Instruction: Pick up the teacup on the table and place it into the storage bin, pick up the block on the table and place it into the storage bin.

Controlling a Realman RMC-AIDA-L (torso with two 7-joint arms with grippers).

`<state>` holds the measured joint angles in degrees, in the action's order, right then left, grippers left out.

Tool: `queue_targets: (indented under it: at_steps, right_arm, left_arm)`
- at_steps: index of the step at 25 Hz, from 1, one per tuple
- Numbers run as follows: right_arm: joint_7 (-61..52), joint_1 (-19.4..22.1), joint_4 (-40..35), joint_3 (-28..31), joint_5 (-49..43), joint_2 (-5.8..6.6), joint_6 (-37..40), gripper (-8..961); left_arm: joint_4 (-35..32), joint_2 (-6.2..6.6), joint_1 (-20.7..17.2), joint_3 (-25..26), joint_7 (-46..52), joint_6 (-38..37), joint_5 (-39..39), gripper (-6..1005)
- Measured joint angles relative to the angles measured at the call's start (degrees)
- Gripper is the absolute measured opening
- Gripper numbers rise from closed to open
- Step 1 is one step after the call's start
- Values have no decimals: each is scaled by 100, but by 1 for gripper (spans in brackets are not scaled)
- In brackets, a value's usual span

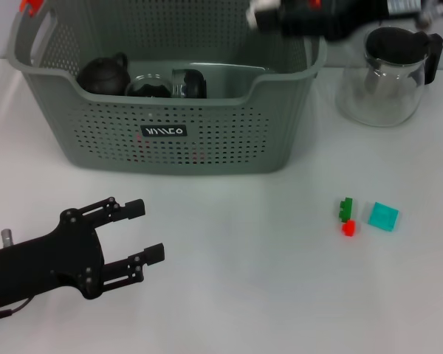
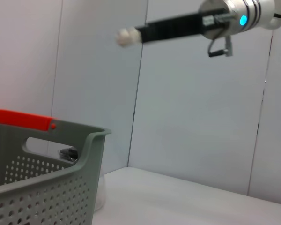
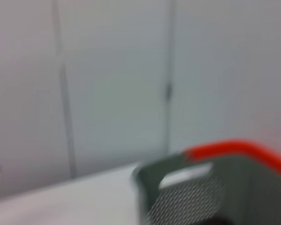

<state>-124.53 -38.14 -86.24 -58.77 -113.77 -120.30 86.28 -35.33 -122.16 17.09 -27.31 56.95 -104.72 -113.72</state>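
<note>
Left gripper (image 1: 149, 232): lower left, we idle, fingers spread, grasping nothing.
Blocks (image 1: 347, 217): lower right on table, untouched; we judge they come next.
Storage bin (image 1: 170, 144): upper centre.
Right gripper (image 1: 264, 13): top, above bin's far rim, clutching something white, likely the teacup.

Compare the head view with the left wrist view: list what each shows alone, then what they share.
Head view only: the black left gripper low over the white table, a dark teapot inside the bin, a glass teapot with black lid, and small green, red and teal blocks.
Left wrist view only: the blue light on the right arm.
Both: the grey-green perforated storage bin and the raised right arm.
</note>
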Motion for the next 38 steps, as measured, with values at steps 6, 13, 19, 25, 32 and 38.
queue_targets:
  at_steps: [6,13,19,25,32,38]
  right_arm:
    - [-231,-500,998,-232,51,22,-1150,440]
    - [-85,-1770,3140,-274,-577,32,-2315,443]
    - [79,-2346,4148,-816,-952,11,-3561,446]
    - [139,-2740,4796,-1079,-964,4,-4007,449]
    - [104,-2756,4800,-1063,-964,11,-4078,453]
    - [99,-2447,4206,-987,-924,27,-3572,616]
  left_arm:
    - [5,-26,5,-2,-47,6,0,732]
    - [17,-37,5,-2,-61,10,-1,732]
    - [18,-54,11,-2,-67,12,2,732]
    - [18,-54,46,-2,-70,13,12,732]
    - [17,-54,49,5,-70,13,17,732]
    - [20,-54,33,8,-70,8,45,732]
